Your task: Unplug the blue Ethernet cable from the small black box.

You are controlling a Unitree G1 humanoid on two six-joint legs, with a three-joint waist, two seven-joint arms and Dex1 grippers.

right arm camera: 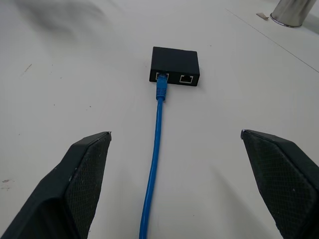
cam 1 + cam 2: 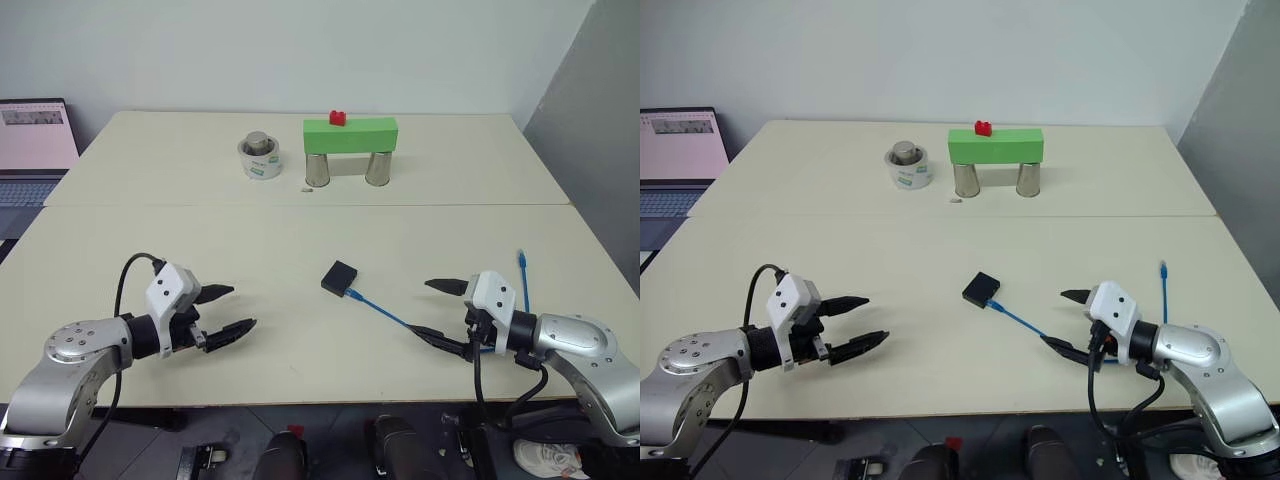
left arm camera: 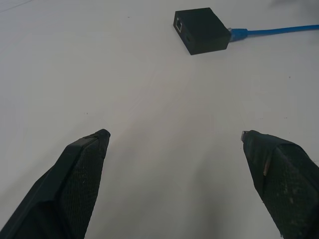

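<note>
Small black box (image 2: 339, 277) sits center frame, blue Ethernet cable (image 2: 385, 311) still plugged in, running lower right toward the right gripper (image 2: 437, 309). Left gripper (image 2: 222, 310) is lower left. Both are spread wide, holding nothing. Risk: box is light and unanchored, so pulling the plug one-handed likely drags it along.

Both arms extend forward at low height, angled inward. The left gripper (image 2: 228, 309) and the right gripper (image 2: 436, 310) have fingers fully spread, empty.
</note>
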